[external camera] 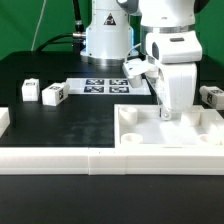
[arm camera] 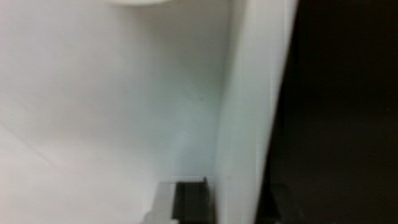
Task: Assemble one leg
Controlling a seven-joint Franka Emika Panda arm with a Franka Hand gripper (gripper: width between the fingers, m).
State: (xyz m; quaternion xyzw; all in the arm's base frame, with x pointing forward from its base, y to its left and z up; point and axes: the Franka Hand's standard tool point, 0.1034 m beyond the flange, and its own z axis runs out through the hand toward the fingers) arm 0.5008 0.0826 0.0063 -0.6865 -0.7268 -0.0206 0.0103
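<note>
**Gripper down on the tray-like part, legs lying loose on the table**

In the exterior view the gripper [external camera: 165,113] points straight down at centre right of the frame. Its tips are at or just above the floor of the large white tray-like part [external camera: 192,137], which fills the lower right. I cannot tell whether the jaws are parted or clamped. The wrist view gives only a blurred white surface beside a dark strip, and two dark fingers [arm camera: 187,200].

The first leg [external camera: 28,91] and second leg [external camera: 52,95] lie side by side at middle left on the black table [external camera: 60,125], well apart from the gripper. A third leg [external camera: 211,96] sits at the right edge. The wrist camera [external camera: 135,69] shows just left of the gripper body. The marker board [external camera: 103,85] lies flat at centre.
</note>
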